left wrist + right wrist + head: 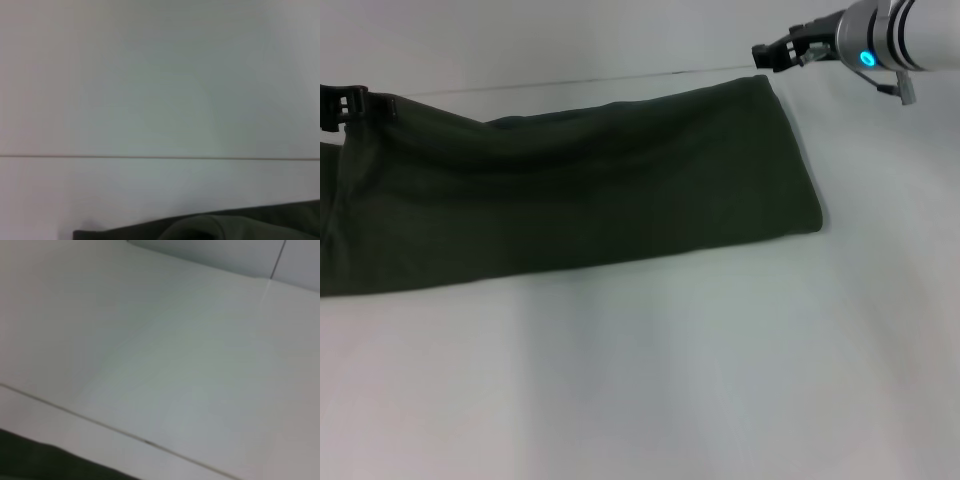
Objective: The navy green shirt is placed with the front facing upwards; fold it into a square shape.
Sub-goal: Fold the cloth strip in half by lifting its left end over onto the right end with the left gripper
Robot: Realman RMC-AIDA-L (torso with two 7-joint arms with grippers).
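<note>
- Nearest the head camera lay a wide stretch of pale table (650, 380), bare of cloth from the near edge up to the shirt's lower hem line.
- Across the middle of the head view stretched the navy green shirt (580, 200), folded into a long dark band that ran from the robot's left edge of the view over toward the right.
- Only plain green cloth showed on top; soft ridges and creases ran lengthwise along the far half of the band.
- The band's right end finished in a neat, slightly slanted edge, with its near corner resting flat on the table.
- Over on the robot's left, the left gripper (342, 103) sat at the far left corner of the shirt, right at the cloth's edge, mostly cut off by the frame.
- Whether that claw was pinched on the fabric or merely beside it, I could not tell.
- The left wrist view showed mostly white surface with a thin seam line (160, 157) across it, and a sliver of the shirt with a rounded fold at the lower edge.
- Up at the far right, the right gripper (772, 55) hovered just beyond the shirt's far right corner, close to it but off the cloth.
- Its dark fingers pointed toward the left, and whether they were parted or closed I could not tell.
- Behind it a glowing blue ring (866, 57) showed on the silver wrist.
- The right wrist view gave white surface and a dark strip in one corner.
</note>
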